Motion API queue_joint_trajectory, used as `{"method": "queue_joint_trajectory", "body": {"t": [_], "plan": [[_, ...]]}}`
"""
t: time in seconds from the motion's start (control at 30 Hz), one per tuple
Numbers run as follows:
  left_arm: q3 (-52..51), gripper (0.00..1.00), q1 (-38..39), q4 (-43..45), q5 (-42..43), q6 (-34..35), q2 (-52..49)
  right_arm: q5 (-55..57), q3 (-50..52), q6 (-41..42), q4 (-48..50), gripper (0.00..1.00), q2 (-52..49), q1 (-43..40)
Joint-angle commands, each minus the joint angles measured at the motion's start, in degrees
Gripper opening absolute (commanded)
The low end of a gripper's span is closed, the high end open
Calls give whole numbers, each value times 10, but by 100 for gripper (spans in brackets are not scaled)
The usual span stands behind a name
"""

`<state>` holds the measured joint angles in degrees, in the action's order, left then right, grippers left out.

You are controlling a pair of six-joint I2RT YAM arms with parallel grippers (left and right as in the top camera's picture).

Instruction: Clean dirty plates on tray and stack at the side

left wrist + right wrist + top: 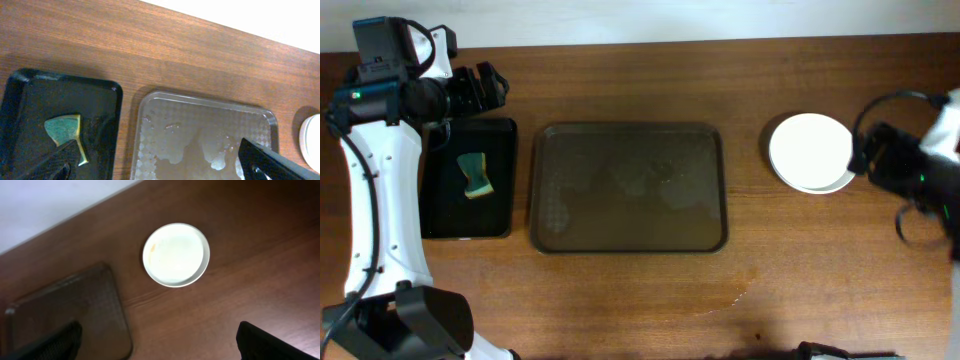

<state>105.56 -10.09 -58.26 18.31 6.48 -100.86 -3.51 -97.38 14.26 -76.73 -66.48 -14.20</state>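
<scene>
Looking in from my remote station, I am seeing the tray [620, 215] lying at the centre of the wooden table [620, 300]. It is carrying no plates, only pale wet patches [210, 150] glistening on its patterned floor. The plates [808, 150] are sitting stacked on the bare wood well to the tray's right, apart from it. A lower rim is peeking out at the stack's near right edge; how many plates are in the pile I cannot tell. The top plate is showing a faint orange smear near its rim in the right wrist view.

I am holding the right gripper [160, 325] above the table on the side of the stack away from the tray, its two fingers [270, 342] spread wide and gripping nothing. The left gripper [155, 150] is hovering over the far end of the black tray [460, 215], likewise gaping wide with nothing in its grasp. That black tray is lying just beside the brown one, on its left and not touching it. A green-and-yellow sponge [475, 175] is resting on its dark floor. A thin water mark [735, 293] is curving across the wood near the brown tray's near right corner.
</scene>
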Motion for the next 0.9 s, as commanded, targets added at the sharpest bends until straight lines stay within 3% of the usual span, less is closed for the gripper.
{"method": "queue_joint_trajectory", "body": {"t": [0.0,0.13,0.37,0.43,0.57,0.67,0.87], "plan": [[1,99,-1,-2,19,5,-4,9,-11,-9,-16,98,82,3],[1,99,-1,-2,19,5,-4,9,-11,-9,-16,98,157,3],[1,99,-1,-2,19,5,-4,31,10,-8,-46,98,176,3],[1,99,-1,-2,19,5,-4,31,64,-10,30,98,203,3],[1,99,-1,-2,19,5,-4,-32,340,-10,335,98,318,3],[1,99,-1,-2,19,5,-4,-79,613,-9,584,98,438,10],[1,99,-1,-2,19,5,-4,-59,848,-10,735,98,582,50]]}}
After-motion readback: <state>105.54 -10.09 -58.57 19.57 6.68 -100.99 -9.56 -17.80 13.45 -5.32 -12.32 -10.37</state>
